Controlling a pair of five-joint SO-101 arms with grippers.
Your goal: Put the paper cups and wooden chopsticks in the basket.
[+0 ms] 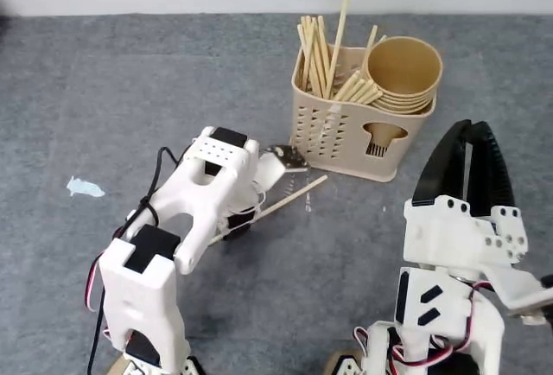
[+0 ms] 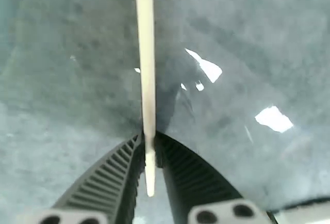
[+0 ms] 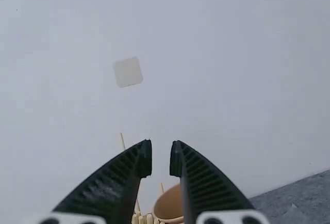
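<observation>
A beige slotted basket (image 1: 346, 133) stands at the back of the grey mat. It holds a stack of paper cups (image 1: 404, 68) and several wooden chopsticks (image 1: 315, 55), one of which stands tall. One more chopstick (image 1: 294, 195) lies slanted in front of the basket. My left gripper (image 1: 242, 221) is shut on its near end. In the left wrist view that gripper (image 2: 148, 149) pinches the chopstick (image 2: 146, 69) just over the mat. My right gripper (image 1: 467, 163) is raised to the right of the basket, with a narrow gap and nothing between its fingers. In the right wrist view the right gripper (image 3: 161, 162) points toward the white wall.
A pale blue paper scrap (image 1: 85, 187) lies on the mat at the left. Small shiny bits (image 2: 206, 68) lie near the held chopstick. A plain white wall (image 3: 232, 53) rises behind the basket, with a small square patch (image 3: 128, 72) on it.
</observation>
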